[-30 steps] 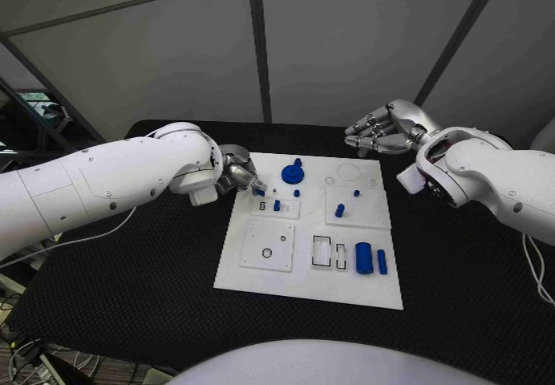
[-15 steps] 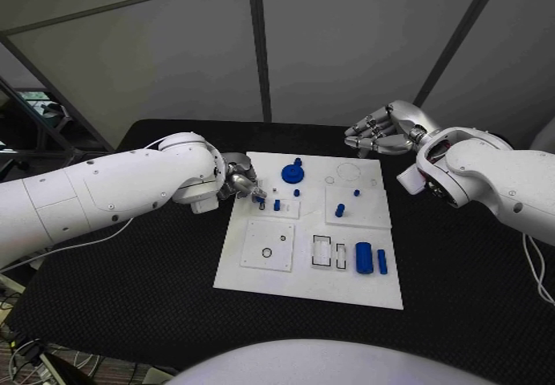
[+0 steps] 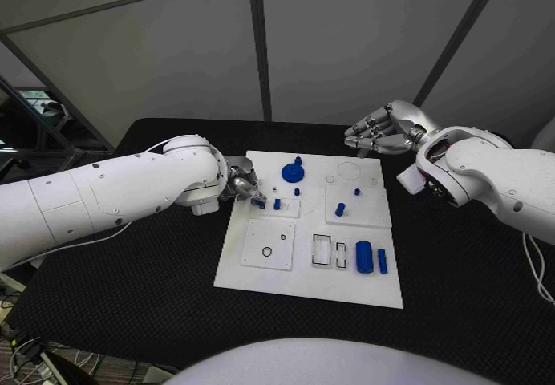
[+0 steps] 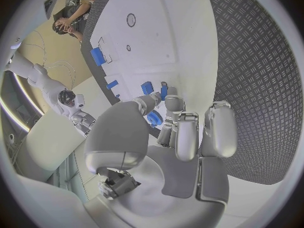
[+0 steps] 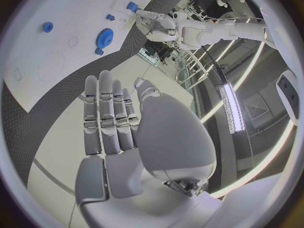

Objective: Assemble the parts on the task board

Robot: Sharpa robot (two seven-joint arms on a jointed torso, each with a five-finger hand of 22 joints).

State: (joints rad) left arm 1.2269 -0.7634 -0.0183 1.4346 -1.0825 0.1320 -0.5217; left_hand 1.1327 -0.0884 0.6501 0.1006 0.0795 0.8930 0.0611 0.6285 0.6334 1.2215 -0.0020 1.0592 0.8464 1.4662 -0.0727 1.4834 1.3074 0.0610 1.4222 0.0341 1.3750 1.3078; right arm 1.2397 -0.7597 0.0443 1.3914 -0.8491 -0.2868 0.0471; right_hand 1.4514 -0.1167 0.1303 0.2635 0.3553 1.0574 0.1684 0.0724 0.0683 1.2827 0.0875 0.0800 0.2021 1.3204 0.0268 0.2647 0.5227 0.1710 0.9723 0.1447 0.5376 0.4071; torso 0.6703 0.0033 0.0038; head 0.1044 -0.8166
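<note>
Black table (image 3: pixel 139 265) | left hand (image 3: pixel 242 184) apparently pinching small blue part (image 3: pixel 258 202) over task board (image 3: pixel 303 277) | right hand (image 3: pixel 382 130) part open, well away from the left

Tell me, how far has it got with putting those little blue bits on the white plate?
Early on, I'd guess. A blue gear and a few small pegs sit on the task board. The left hand holds a small blue part over it. Two long blue pieces lie loose; the right hand hovers empty.

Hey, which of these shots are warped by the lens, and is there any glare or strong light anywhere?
Head view: straight edges stay straight; the task board is evenly lit, without glare. Left wrist view: fisheye bends the board's edge; highlights shine on the left hand. Right wrist view: equally curved; a bright ceiling light strip glares beside the right hand.
</note>
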